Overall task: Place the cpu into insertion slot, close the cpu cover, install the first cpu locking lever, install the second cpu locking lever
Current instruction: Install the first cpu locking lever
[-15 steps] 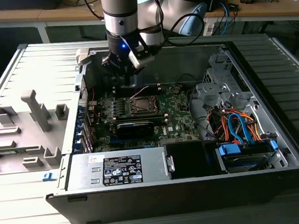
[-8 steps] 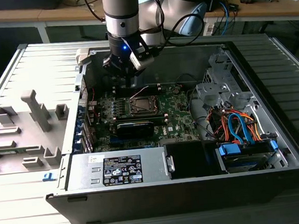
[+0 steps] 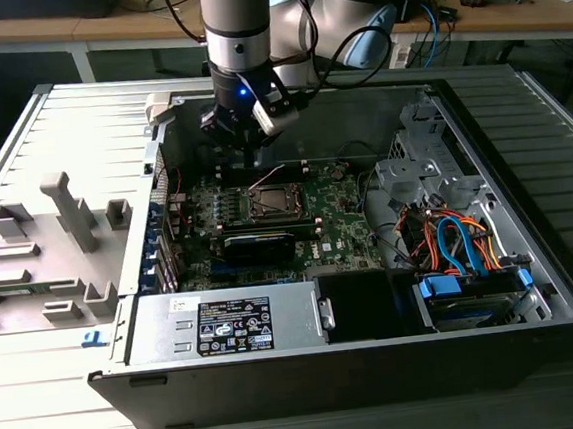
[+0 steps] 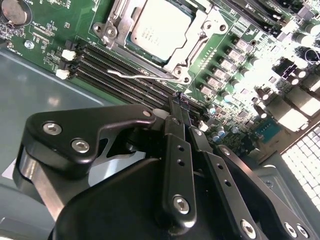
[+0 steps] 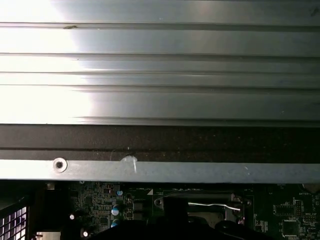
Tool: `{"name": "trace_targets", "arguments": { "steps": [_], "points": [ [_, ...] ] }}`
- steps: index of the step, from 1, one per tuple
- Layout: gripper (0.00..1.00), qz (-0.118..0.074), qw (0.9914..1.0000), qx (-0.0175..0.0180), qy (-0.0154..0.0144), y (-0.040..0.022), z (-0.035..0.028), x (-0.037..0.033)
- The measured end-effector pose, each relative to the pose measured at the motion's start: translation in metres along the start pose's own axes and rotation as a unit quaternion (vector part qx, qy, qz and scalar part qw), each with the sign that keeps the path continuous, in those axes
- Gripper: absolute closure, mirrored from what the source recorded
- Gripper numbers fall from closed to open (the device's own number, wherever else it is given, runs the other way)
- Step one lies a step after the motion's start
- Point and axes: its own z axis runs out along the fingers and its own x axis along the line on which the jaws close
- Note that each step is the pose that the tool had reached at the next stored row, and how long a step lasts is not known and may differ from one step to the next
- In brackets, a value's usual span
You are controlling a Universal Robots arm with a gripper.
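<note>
One flat silvery square cpu [image 4: 161, 29] inside shiny-rimmed insertion slot [image 4: 196, 54].

open air above the insertion slot [image 3: 269, 203], gripper [image 3: 253, 155] above, drive cage [image 3: 416, 178] well aside

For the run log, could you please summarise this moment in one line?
cpu: seated in insertion slot | cpu cover: closed | gripper: shut, empty, above board

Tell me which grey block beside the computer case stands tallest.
The narrow upright post with the wider head; the blocks around it are all low and squat.
</note>
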Motion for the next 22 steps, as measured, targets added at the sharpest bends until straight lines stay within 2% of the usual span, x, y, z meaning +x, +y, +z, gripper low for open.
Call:
{"name": "trace_targets", "arguments": {
  "steps": [5,7,8,13,16,17,22],
  "points": [
    [0.89,0.0,1.0,0.0001,0.0,0.0,0.0014,-0.0049],
    [0.89,0.0,1.0,0.0001,0.0,-0.0002,0.0048,-0.0155],
    [0.89,0.0,1.0,0.0001,0.0,-0.0002,0.0055,-0.0179],
    [0.89,-0.002,1.0,0.0012,0.0002,-0.0001,0.0079,-0.0199],
    [0.89,-0.015,0.99988,0.0017,0.0006,0.0001,0.0103,-0.0199],
    [0.89,-0.027,0.99963,0.002,0.0011,0.0006,0.0118,-0.0199],
    [0.89,-0.032,0.99949,0.0024,0.0013,0.0029,0.0189,-0.0199]
  ]
}}
